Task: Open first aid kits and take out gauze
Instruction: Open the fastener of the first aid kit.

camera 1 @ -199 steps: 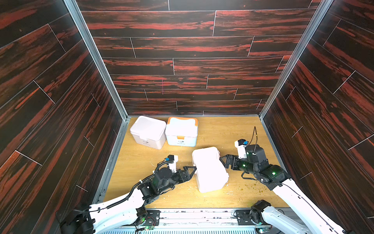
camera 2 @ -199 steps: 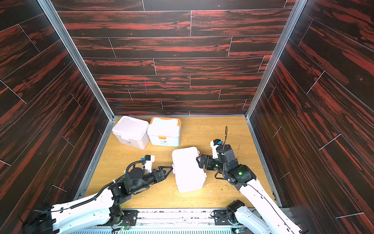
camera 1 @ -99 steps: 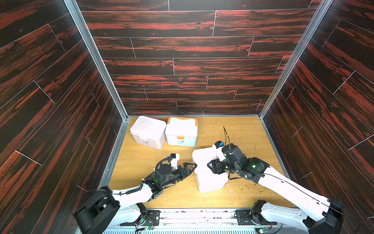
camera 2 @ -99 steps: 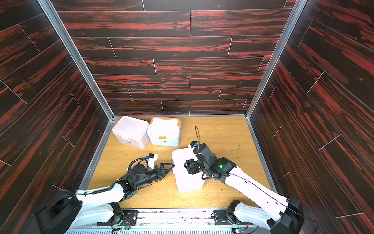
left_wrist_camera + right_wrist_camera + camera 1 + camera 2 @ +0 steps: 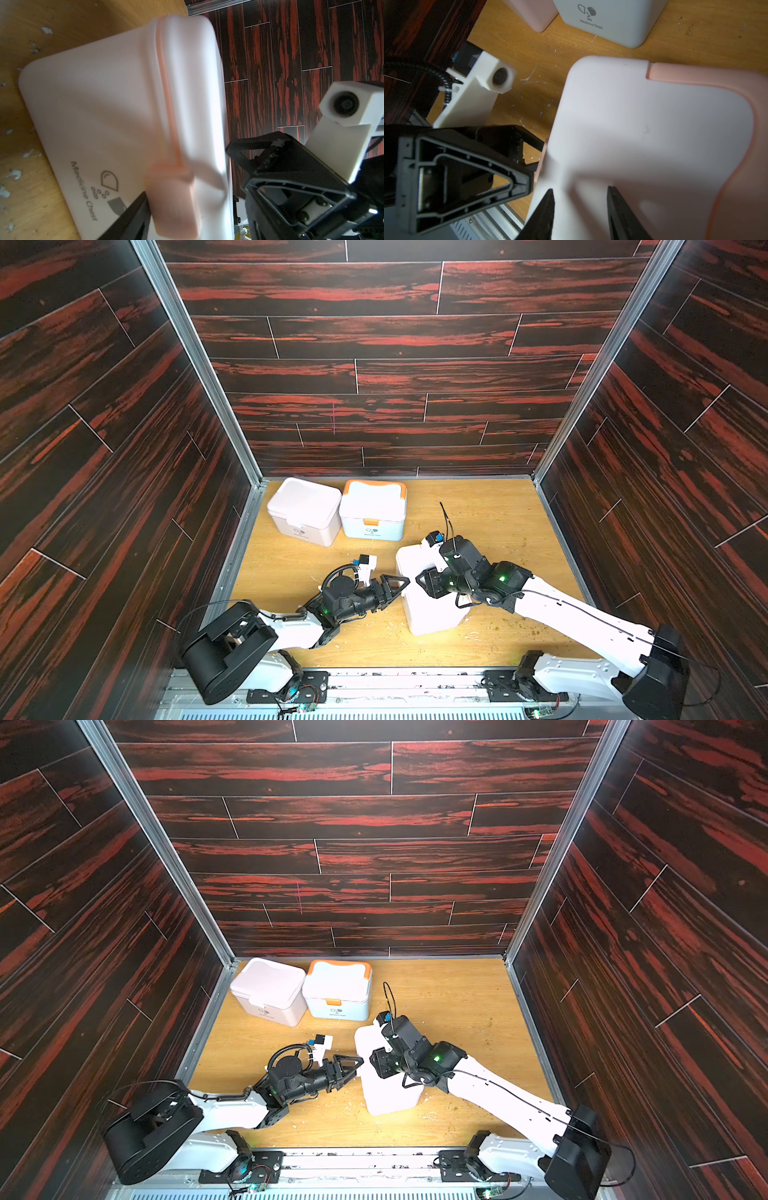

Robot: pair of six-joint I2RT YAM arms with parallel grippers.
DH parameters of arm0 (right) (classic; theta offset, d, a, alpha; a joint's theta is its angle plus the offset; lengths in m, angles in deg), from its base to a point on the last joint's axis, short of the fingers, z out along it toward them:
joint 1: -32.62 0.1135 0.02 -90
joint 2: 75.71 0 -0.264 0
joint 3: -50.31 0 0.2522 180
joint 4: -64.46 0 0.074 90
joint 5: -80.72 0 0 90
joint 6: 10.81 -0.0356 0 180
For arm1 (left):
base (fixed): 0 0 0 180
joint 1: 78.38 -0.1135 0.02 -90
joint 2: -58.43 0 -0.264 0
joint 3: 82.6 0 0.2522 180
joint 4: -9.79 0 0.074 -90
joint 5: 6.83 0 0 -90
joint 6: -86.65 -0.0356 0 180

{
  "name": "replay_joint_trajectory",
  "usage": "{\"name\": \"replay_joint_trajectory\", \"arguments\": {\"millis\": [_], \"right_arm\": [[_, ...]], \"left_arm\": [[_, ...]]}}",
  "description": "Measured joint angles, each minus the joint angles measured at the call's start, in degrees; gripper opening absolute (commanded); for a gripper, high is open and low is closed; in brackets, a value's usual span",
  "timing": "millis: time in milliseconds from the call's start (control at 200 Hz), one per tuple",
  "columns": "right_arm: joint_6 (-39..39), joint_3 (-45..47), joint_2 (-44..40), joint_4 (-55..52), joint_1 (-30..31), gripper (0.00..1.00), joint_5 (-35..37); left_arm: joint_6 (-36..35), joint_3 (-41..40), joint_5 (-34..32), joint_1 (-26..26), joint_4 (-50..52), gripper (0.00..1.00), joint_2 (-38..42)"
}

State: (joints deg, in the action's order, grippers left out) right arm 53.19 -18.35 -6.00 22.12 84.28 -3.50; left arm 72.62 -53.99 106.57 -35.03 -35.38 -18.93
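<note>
Near kit [image 5: 432, 616] partly under R arm [image 5: 582, 614], latch [image 5: 172, 199] blurred

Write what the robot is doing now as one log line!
step: opening near first aid kit | left gripper: at its front latch | right gripper: partly open over lid | pinkish kit, orange-trimmed kit: closed | gauze: none visible

Dark red-streaked plank walls [image 5: 374, 344] enclose a scuffed wooden floor [image 5: 478, 510].
</note>
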Motion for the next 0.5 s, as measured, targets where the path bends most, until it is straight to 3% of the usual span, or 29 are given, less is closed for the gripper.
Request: {"name": "replay_joint_trajectory", "arguments": {"millis": [225,365,501], "right_arm": [[-0.5,-0.2,1.6,2.1,0.2,0.45,1.4],[-0.8,-0.4,2.0,2.6,0.2,0.47,1.4],[-1.0,-1.1,2.0,1.8,0.4,0.51,1.5]], "left_arm": [[-1.9,-0.8,-0.5,-0.1,8.1,0.75,11.2],[-3.5,-0.7,-1.8,-0.1,11.6,0.81,19.4],[-5.9,0.0,-5.8,-0.1,22.8,0.84,25.7]]}}
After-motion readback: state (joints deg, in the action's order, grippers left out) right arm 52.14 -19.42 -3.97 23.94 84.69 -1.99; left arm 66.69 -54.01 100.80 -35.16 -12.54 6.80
